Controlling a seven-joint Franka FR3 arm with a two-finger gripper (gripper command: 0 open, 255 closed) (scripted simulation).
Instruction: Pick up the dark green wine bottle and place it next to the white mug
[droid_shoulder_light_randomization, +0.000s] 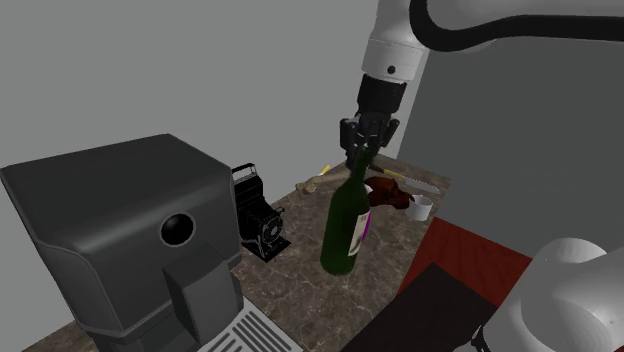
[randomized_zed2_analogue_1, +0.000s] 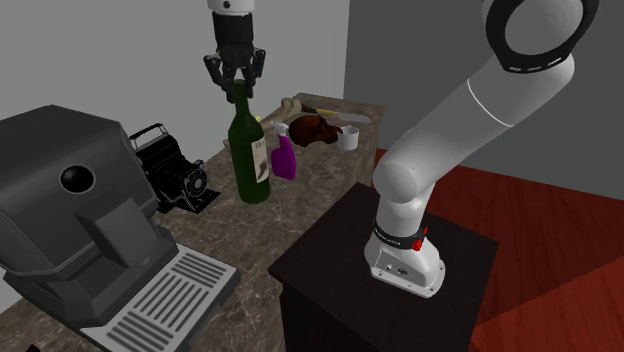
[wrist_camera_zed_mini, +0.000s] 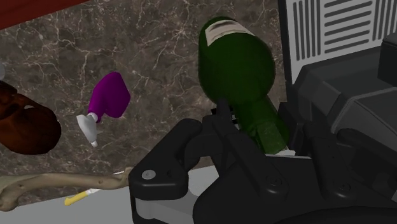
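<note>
Marble counter, grey walls; gripper has its jaws closed on the very top of the bottle neck. Bottle's mid-counter beside a purple sprayer; mug further along; can't tell if the base is off the counter. High grip, so it'll likely swing; carry slow, clear the sprayer, set down upright just beside the mug.

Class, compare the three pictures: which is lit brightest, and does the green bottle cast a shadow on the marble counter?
Shoulder view: dim, even light; the wine bottle casts no distinct shadow on the counter. Second exterior view: brightest, with soft shading on the white arm. Wrist view: the bottle, clasped by the hand, appears foreshortened and dark, without glare.
</note>
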